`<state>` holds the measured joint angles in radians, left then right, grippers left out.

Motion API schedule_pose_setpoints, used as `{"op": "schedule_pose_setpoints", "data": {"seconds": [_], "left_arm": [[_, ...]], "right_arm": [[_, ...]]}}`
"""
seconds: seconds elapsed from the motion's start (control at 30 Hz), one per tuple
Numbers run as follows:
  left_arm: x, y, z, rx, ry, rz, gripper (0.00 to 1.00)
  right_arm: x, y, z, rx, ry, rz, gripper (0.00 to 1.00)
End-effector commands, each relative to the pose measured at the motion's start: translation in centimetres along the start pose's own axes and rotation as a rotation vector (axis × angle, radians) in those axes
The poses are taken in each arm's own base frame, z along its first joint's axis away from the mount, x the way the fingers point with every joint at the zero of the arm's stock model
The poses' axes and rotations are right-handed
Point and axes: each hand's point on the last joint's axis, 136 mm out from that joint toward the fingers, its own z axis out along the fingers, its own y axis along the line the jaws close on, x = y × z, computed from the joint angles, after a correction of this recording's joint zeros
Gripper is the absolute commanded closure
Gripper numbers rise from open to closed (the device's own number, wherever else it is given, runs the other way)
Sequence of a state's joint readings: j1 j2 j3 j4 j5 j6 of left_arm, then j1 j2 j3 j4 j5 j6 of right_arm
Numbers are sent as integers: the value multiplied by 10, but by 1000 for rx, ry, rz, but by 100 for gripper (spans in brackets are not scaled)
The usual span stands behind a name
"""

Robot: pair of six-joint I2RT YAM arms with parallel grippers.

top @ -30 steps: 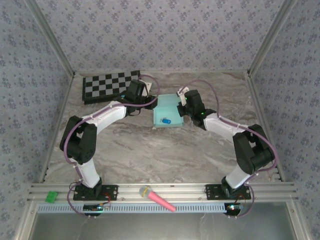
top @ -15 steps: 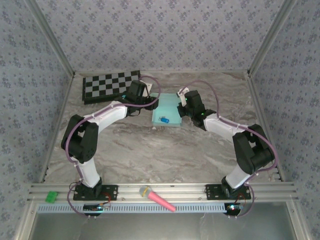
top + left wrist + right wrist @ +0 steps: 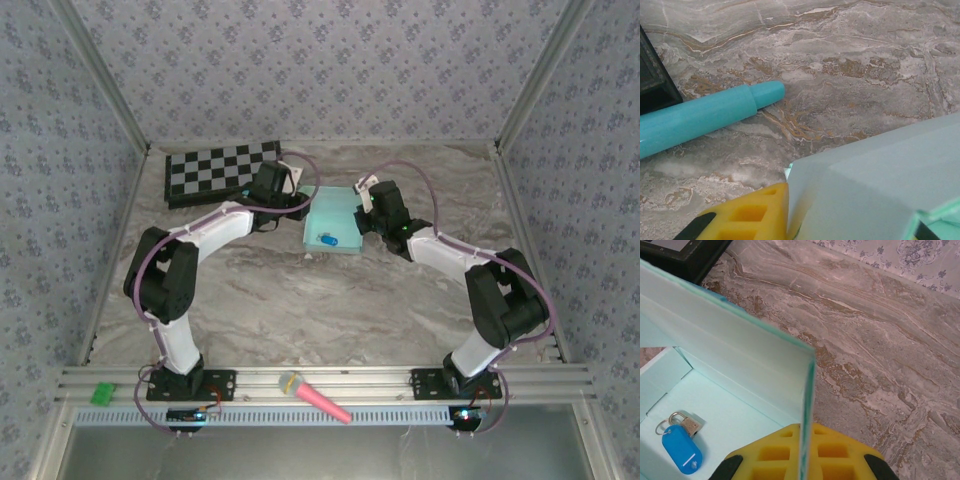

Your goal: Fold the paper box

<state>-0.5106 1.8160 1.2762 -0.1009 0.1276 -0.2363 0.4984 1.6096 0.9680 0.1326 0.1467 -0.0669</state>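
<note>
Two robot arms met at one paper box (image 3: pixel 335 222) at the far middle of a marble-patterned table (image 3: pixel 300 290). At far left lay one black-and-white checkerboard (image 3: pixel 225 170). Next to it, the left gripper (image 3: pixel 303 205) sat at the box's left wall. The left wrist camera caught one yellow finger (image 3: pixel 747 217) just beside the pale aqua cardboard, but whether the jaws were gripping it could not be told. One teal marker pen (image 3: pixel 700 117) lay on the marble nearby, apart from the box. The box stood open-topped with its walls raised, and one blue tag (image 3: pixel 682 450) on a metal ring rested on its floor (a small brass-coloured piece hung from the same ring). On the right, the right gripper (image 3: pixel 368 215) was closed tight on the box's right wall. The upright wall's thin edge ran down into its yellow pads (image 3: pixel 835 452). Along the near rail lay one green block (image 3: pixel 102 393) at left and one pink toy microphone near the middle.
</note>
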Motion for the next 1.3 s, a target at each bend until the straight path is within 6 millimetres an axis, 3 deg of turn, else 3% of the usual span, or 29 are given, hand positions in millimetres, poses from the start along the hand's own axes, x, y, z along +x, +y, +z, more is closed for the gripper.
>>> {"op": "schedule_pose_setpoints", "data": {"seconds": [0.0,0.37,1.27], "left_arm": [[-5,-7,-5,31,-22,-17,80],[-13,-16,-9,2,-67,-58,83],[-16,-14,-15,-43,-143,-132,85]], "right_arm": [[-1,4,1,15,-6,28,99],[-3,4,11,111,-45,73,96],[-1,-4,20,252,-49,246,90]]}}
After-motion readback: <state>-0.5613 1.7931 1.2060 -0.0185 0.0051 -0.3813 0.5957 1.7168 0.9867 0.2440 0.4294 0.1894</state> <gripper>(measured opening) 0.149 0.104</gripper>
